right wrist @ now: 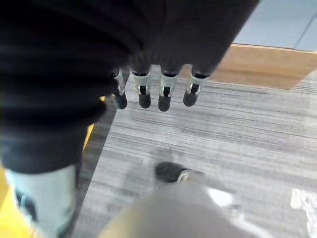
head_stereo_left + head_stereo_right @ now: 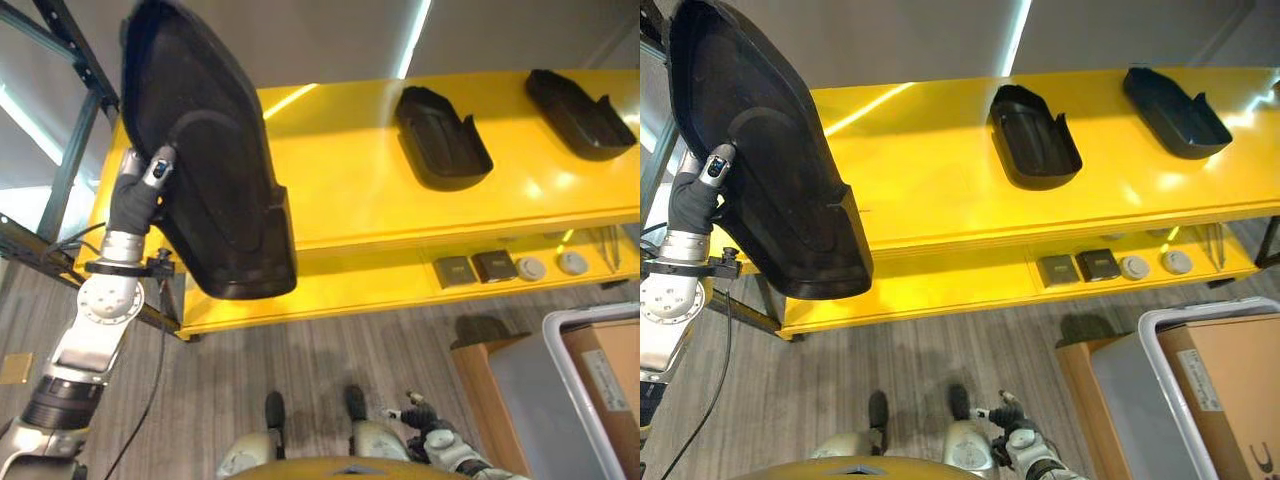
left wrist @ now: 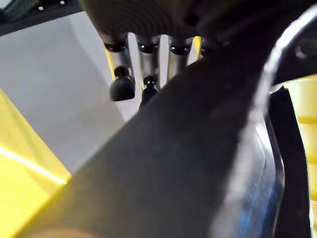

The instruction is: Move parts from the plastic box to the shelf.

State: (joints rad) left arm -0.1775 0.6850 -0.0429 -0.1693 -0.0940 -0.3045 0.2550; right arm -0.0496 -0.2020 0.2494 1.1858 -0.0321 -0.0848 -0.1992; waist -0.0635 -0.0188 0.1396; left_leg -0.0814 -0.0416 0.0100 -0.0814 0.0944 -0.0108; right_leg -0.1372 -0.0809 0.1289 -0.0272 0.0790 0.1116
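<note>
Black part point(image 2: 205, 150) in left hand point(image 2: 150, 175)

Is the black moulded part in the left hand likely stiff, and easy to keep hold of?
Probably stiff: the black moulded part keeps its shape held up by one edge. Likely light; only the left hand carries it. Glossy surface may be slippery.
</note>
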